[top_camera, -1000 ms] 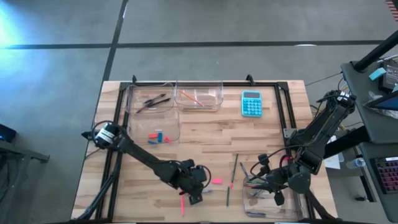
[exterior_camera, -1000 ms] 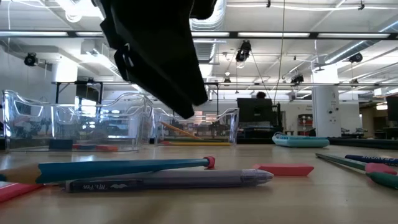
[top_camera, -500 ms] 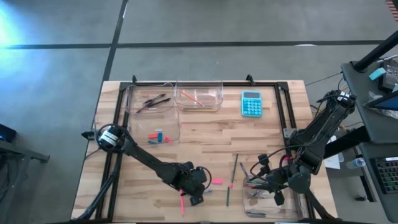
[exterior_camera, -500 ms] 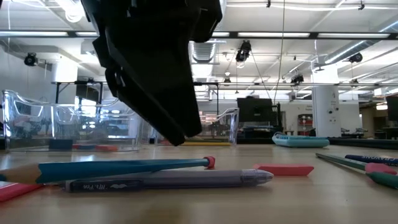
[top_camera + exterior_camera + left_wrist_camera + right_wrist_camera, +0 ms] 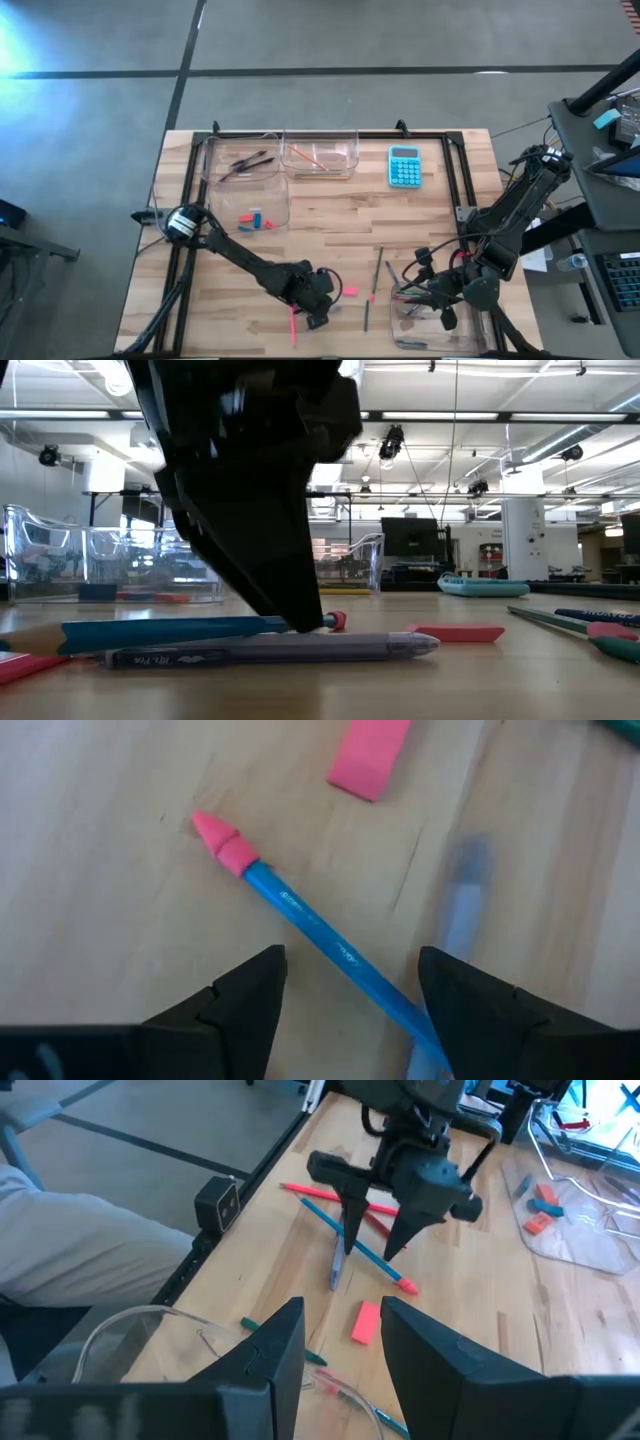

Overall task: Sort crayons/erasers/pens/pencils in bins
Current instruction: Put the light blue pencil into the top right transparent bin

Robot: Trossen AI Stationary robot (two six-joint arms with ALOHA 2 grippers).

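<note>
The left gripper (image 5: 345, 982) is dropping lower, jaws spread, straddling the blue pencil (image 5: 318, 929) at the table's near edge; a grasp looks imminent; the right gripper (image 5: 342, 1338) is idling parted over the near-right bin (image 5: 478, 332).

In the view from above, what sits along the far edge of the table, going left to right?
Clear bin with dark pens → clear bin with an orange pencil → turquoise calculator.
</note>
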